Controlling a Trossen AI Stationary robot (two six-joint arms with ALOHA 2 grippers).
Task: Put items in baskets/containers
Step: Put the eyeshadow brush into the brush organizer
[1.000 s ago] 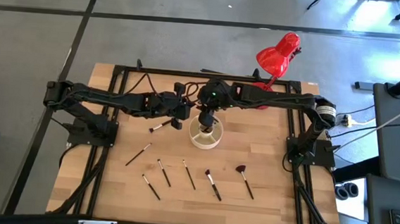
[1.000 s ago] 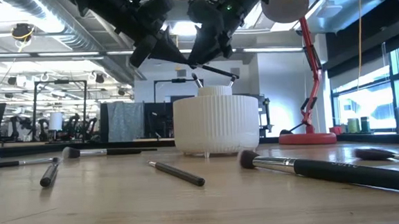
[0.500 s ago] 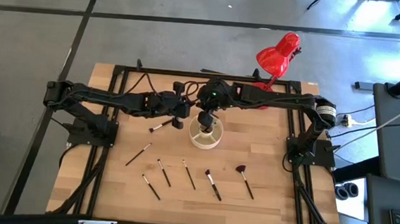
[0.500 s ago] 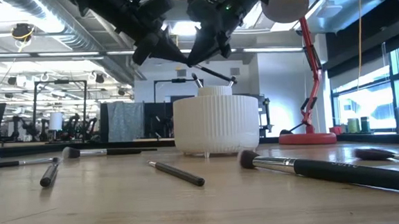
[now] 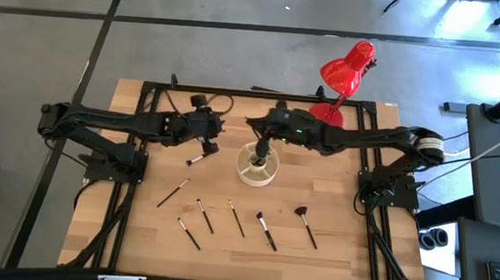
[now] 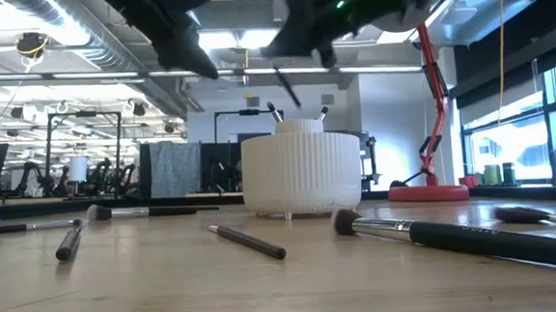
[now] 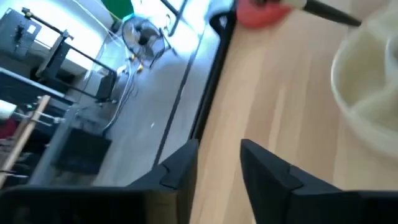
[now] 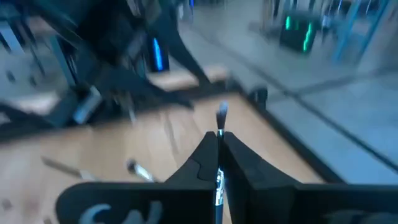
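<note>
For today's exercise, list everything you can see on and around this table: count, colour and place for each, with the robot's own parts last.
Table: one, light wood, under everything.
Organizer cup: one, cream, mid-table.
Loose brushes: seven, dark or wooden handles; six spread in front of the cup, one near the left gripper.
Fan brush: one of those seven, reddish tip, rightmost.
Stowed brushes: at least two, dark, standing in the cup.
Held brush: one, dark, above the cup.
Desk lamp: one, red, back right.
Left gripper: open, empty, left of the cup.
Right gripper: shut on the held brush, over the cup.
</note>
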